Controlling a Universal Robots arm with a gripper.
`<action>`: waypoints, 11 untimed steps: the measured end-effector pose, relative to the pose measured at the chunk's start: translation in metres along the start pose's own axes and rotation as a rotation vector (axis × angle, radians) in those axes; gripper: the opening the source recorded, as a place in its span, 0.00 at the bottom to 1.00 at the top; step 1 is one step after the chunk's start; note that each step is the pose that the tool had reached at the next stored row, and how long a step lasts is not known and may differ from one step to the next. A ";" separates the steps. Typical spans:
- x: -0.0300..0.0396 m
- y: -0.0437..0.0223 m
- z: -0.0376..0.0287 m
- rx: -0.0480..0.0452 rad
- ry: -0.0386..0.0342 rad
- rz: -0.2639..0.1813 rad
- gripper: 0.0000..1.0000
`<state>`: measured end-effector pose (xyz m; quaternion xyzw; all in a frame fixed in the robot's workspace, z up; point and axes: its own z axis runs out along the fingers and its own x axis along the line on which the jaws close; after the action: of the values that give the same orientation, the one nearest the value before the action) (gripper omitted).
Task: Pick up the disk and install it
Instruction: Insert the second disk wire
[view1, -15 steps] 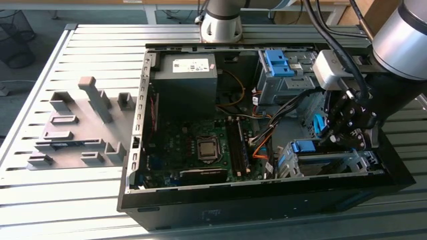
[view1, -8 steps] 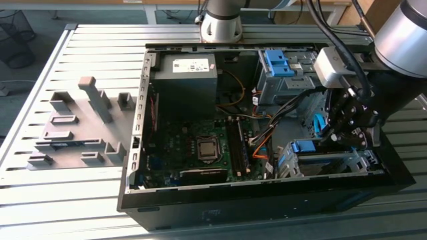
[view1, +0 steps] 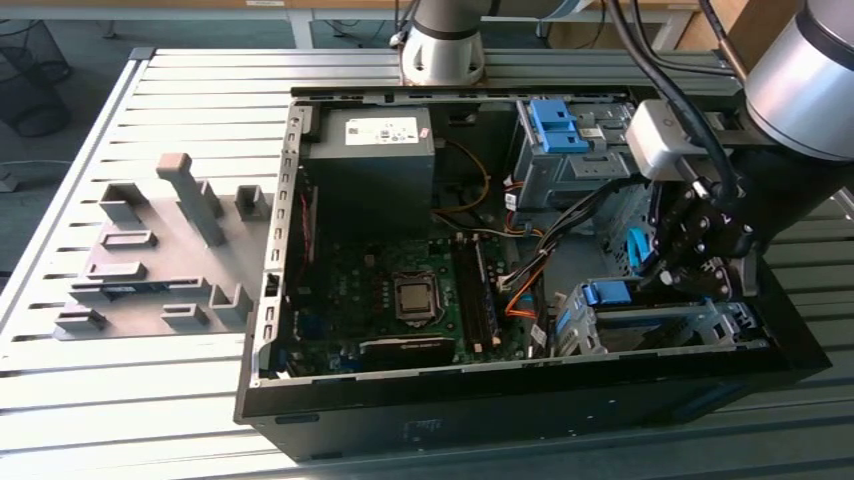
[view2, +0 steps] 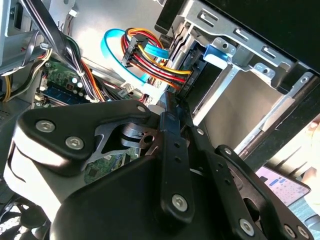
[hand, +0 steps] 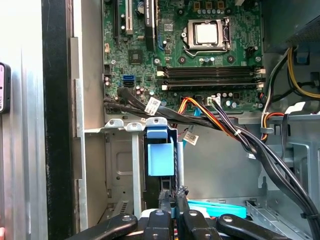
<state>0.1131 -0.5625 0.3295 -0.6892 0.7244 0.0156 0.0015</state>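
**Disk at the bay, install step underway**

Exterior view: black gripper (view1: 694, 255) low over the grey metal drive cage (view1: 667, 325), inside the open PC case.

Second wrist view: fingers (view2: 172, 150) nearly closed.

First wrist view: the disk (hand: 160, 157), blue-bracketed, stands edge-on in the cage slot, just beyond the fingertips. Judged: seating phase; next move calls for a straight, aligned push.

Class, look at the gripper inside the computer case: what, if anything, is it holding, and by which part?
It cannot be told. The gripper is at the metal drive cage, close to the blue plastic bracket.
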 end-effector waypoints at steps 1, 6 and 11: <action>0.0000 0.0000 0.0002 0.0000 -0.0001 0.000 0.18; 0.0000 0.0000 0.0004 0.0000 -0.0006 0.000 0.24; -0.0002 0.0002 -0.0077 0.0000 -0.0011 0.000 0.24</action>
<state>0.1131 -0.5625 0.3372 -0.6892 0.7244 0.0160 0.0019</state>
